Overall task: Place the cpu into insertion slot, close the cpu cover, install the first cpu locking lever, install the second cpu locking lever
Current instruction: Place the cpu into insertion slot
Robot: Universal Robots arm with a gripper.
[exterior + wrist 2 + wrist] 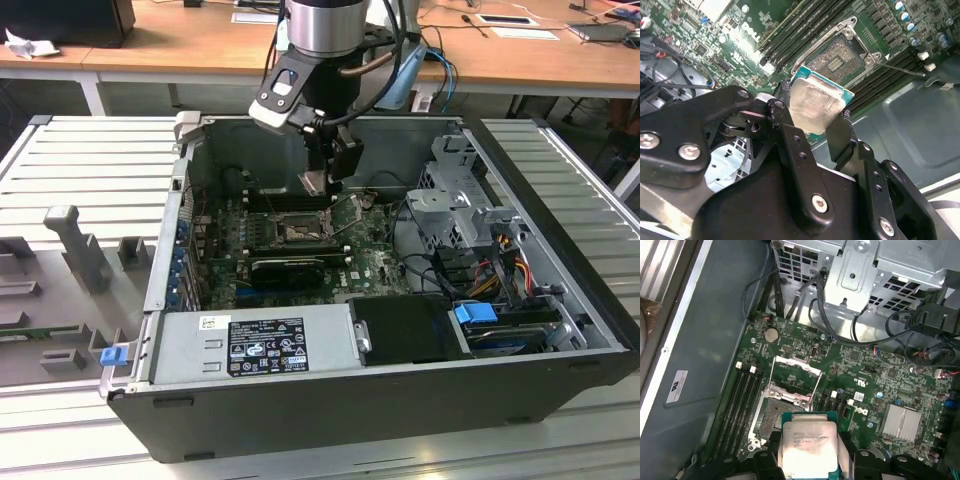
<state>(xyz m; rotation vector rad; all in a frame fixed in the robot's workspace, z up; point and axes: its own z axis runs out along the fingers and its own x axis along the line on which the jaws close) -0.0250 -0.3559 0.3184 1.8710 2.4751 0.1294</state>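
My gripper [320, 178] hangs inside the open computer case, shut on the cpu [313, 183], a pale silver square chip on a green base. In both wrist views the black fingers [785, 130] clamp two opposite edges of the cpu [815, 107]. The insertion slot [296, 232] lies open on the green motherboard, just below and ahead of the chip, apart from it. In the first wrist view the cpu [807, 447] partly overlaps the slot [772, 420], and the cpu cover [794, 376] stands flipped back beyond it. A thin locking lever [900, 67] sticks out beside the slot [839, 54].
The grey computer case [330, 390] lies open on a slatted metal table [90, 160]. Black memory slots [742, 405] flank the socket. A silver drive cage [460, 200], loose cables [500, 250], a power supply [265, 345] and a finned heatsink [902, 422] crowd the rest.
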